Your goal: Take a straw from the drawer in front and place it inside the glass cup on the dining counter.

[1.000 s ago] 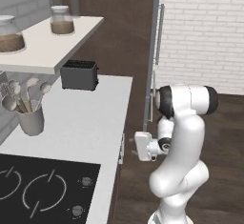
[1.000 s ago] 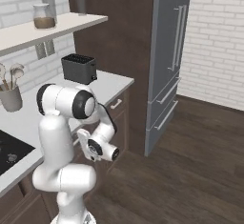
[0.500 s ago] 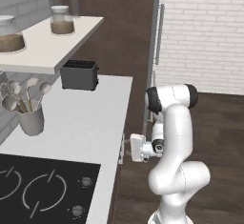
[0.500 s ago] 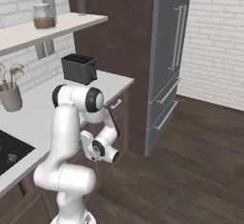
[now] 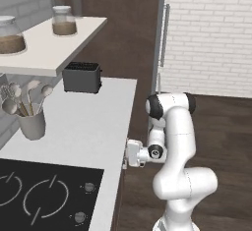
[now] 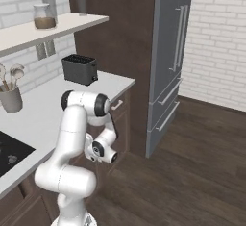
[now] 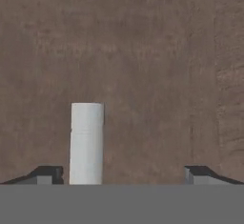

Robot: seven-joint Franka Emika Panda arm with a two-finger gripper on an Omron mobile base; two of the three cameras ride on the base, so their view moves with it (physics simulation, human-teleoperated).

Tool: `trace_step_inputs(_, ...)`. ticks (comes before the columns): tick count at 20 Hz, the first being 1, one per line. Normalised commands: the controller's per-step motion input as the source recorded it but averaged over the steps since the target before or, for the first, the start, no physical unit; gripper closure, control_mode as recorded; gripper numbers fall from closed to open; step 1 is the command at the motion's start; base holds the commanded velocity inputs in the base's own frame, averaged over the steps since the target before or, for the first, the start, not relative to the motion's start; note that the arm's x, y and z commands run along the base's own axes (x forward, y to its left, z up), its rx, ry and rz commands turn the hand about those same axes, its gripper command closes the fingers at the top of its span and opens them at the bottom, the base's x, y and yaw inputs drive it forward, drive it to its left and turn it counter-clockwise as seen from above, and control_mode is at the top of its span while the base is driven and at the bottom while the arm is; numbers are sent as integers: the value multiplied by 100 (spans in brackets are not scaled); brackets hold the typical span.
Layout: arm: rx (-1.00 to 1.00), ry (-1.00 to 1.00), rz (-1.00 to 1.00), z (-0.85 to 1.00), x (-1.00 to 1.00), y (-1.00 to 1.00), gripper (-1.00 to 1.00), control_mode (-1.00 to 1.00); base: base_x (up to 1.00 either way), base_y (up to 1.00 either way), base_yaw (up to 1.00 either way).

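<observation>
I am at the step of opening the drawer (image 7: 143, 51), whose dark brown front is very near before the hand camera. The end effector (image 7: 123, 174) has its two tips well apart, and the pale handle (image 7: 86, 144) of the drawer stands between them, much nearer to the left tip (image 7: 46, 173) than to the right one. Nothing is clamped yet.

To do this step well, I judge that I should first shift the hand sideways so that the handle comes to the middle between the tips, then go a little further in before I bring them together. If I close now, one tip may touch first and push the hand crooked. After the grip, the pull should go straight out from the cabinet, away from the desk (image 5: 83, 127) edge, slowly, because the arm is folded tight beside the cabinet.

The straw I cannot see; I suppose it lies inside the closed drawer. The glass cup and the dining counter are also not in front of me here.

Compared with half a second ago, the arm has folded more and the end effector (image 5: 126, 154) has come closer to the cabinet front under the desk edge. The toaster (image 5: 82, 76), the utensil holder (image 5: 32, 124) and the hob (image 5: 44, 195) stay as they were, so the base has not driven.
</observation>
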Motion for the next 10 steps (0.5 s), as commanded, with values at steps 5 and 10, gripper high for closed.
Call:
trace_step_inputs(5,0,0,0,-37,34,21,-100,-100,0,0,0)
trace_step_inputs(10,-1,0,0,-17,3,39,100,-100,0,0,0)
